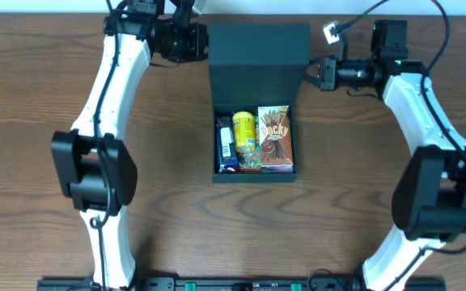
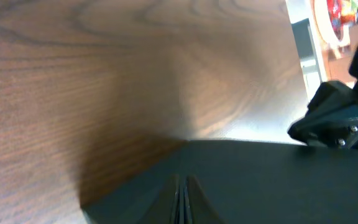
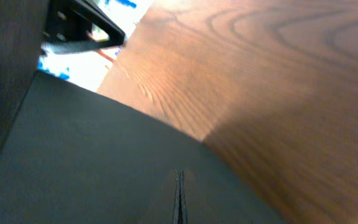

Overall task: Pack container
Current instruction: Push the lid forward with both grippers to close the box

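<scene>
Container position: the container (image 1: 254, 178) sits at the middle of the table (image 1: 39, 81), between the two arms.
Container axis: with its flap lid (image 1: 259, 56) thrown back, the whole runs long from 12 to 6 o'clock. The hinge is on the 12 o'clock side and the open mouth faces up.
Container look: we see a dark teal-green, matte box with a square-ish body. The lid is the same colour and about as wide as the body.
Contents: a Pocky box (image 1: 275, 139) lies along the 3 o'clock wall, lengthwise from 12 to 6. A yellow can (image 1: 243, 129) is just beside it, and a blue pack (image 1: 226, 144) lies against the 9 o'clock wall. Smaller items toward 6 o'clock are too small for us to tell.
Left pincer: the left pincer (image 1: 203, 40) is at the lid's 9 o'clock edge. In its wrist view the fingers are drawn together to a thin seam, and we see nothing clamped between them.
Right pincer: the right pincer (image 1: 308, 73) is at the lid's 3 o'clock edge, nearer the hinge. Its fingers are likewise closed to a hairline, with nothing visibly held.
In the way: both arms flank the lid, and the box mouth is uncovered.
</scene>
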Controlling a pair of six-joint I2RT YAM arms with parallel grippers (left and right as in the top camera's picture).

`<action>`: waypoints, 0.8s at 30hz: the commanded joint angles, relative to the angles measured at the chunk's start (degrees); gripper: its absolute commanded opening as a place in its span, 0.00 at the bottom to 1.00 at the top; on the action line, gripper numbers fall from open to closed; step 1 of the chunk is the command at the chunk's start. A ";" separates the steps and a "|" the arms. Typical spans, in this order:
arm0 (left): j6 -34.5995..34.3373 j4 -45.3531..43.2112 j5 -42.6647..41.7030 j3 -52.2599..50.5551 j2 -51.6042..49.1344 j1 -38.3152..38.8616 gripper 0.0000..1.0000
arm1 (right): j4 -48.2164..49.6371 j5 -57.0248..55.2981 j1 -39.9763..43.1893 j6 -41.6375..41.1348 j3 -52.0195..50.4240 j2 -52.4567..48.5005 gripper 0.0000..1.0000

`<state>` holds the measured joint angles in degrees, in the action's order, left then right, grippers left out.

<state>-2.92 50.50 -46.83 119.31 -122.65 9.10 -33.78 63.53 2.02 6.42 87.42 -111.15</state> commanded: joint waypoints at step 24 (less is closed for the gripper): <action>10.40 19.54 20.85 1.31 4.39 6.58 0.06 | -23.37 -30.75 -0.17 14.84 0.39 9.33 0.01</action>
<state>10.00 69.30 -32.25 119.59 -119.44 15.03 -57.32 33.65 2.00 22.15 87.53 -103.00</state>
